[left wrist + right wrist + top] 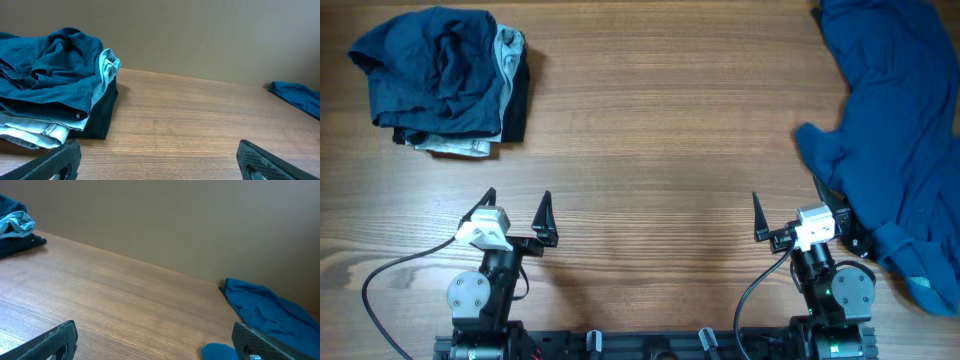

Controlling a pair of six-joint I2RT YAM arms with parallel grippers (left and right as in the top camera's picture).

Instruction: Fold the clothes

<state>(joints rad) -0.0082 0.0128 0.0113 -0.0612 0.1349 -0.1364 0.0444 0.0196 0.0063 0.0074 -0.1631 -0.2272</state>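
Note:
A stack of folded clothes point(445, 82), dark blue on top with light grey and black pieces under it, lies at the far left of the wooden table; it also shows in the left wrist view point(50, 102). A crumpled blue garment point(895, 130) lies unfolded along the right side, reaching past my right arm; part of it shows in the right wrist view point(265, 310). My left gripper point(517, 212) is open and empty near the front edge, well short of the stack. My right gripper point(788, 212) is open and empty, its right finger beside the blue garment's edge.
A bare stretch of wooden table point(650, 140) lies between the stack and the blue garment. Both arm bases point(650, 340) and a cable point(390, 275) sit at the front edge. A plain wall point(200, 35) stands behind the table.

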